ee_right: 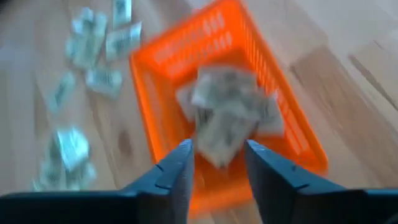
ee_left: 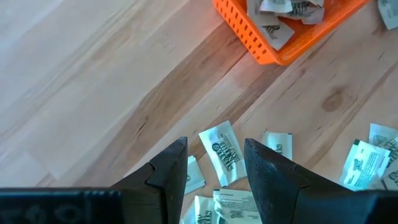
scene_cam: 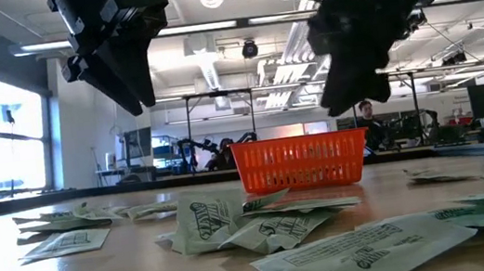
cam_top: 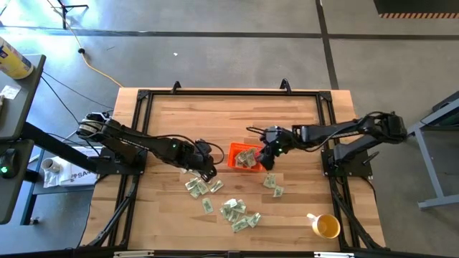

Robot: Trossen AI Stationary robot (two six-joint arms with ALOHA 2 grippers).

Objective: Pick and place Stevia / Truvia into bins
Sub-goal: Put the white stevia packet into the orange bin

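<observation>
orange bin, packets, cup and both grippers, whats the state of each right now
Small shallow bright-orange plastic bin: upright on the table, several packets inside.
Pale green and white paper sweetener packets: most lie loose and flat on the wooden table, outside the bin.
Yellow-and-white cup: upright near the table's corner, away from the packets.
Left gripper: jaws open, empty, above loose packets.
Right gripper: jaws open, empty, over the bin.

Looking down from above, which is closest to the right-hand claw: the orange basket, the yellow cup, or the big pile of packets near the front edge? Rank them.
From the right gripper:
1. Orange bin, directly beside it.
2. Packet pile, toward the table's front edge.
3. Yellow cup, front right corner.
</observation>
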